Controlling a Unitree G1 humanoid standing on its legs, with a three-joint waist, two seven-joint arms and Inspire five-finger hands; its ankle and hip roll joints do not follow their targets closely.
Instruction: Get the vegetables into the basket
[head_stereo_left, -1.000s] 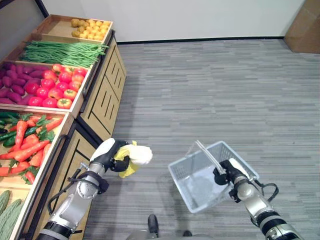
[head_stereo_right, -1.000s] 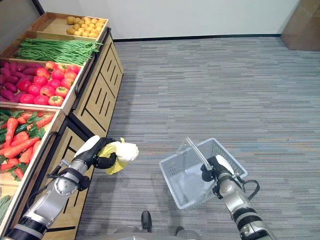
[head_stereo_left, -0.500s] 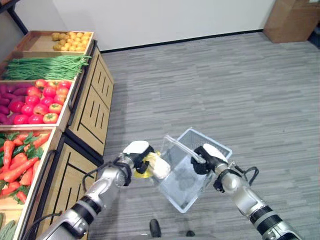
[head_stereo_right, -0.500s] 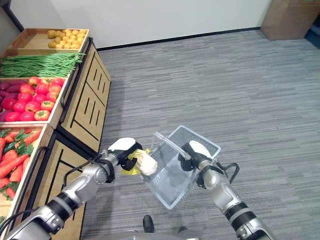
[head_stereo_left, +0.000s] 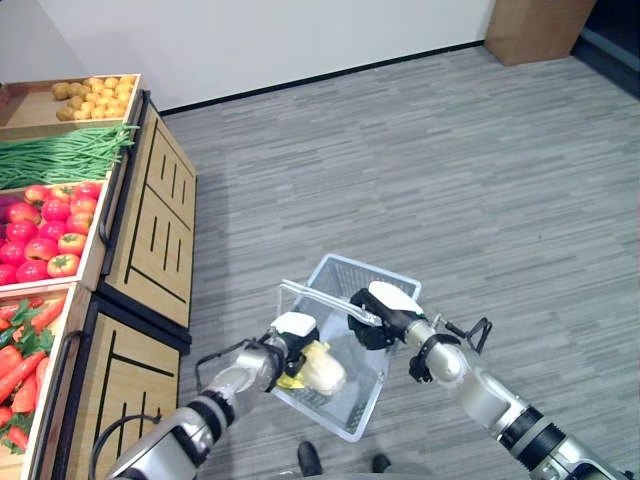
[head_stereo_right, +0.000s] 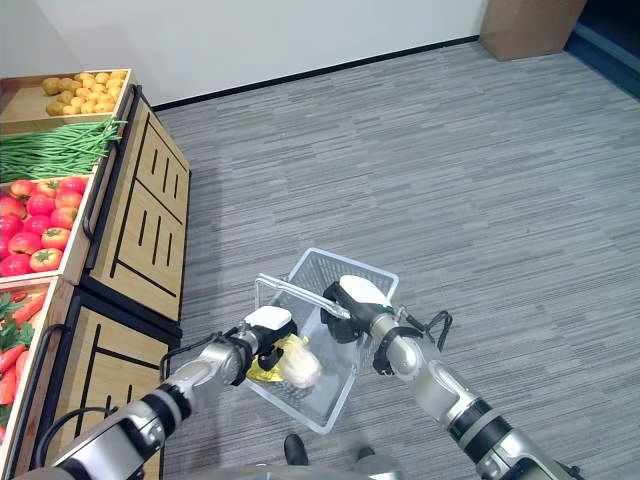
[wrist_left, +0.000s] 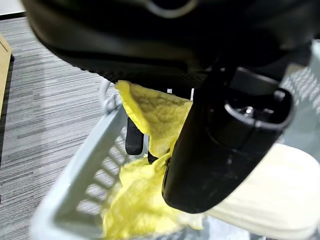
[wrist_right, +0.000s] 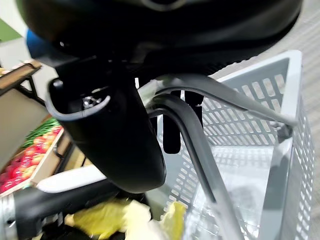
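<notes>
Head eyes look steeply down, sharing the basket (head_stereo_left: 345, 420) between both hands; each wrist camera peers along its hand, very near it.

Wooden display stand (head_stereo_left: 150, 230) at left; grey plank floor (head_stereo_left: 420, 170); white wall (head_stereo_left: 300, 40); brown box (head_stereo_left: 535, 28) in far corner.

arms: silver-grey, black joints | left hand (head_stereo_left: 285, 342): dark, white cover | right hand (head_stereo_left: 380, 312): same
</notes>
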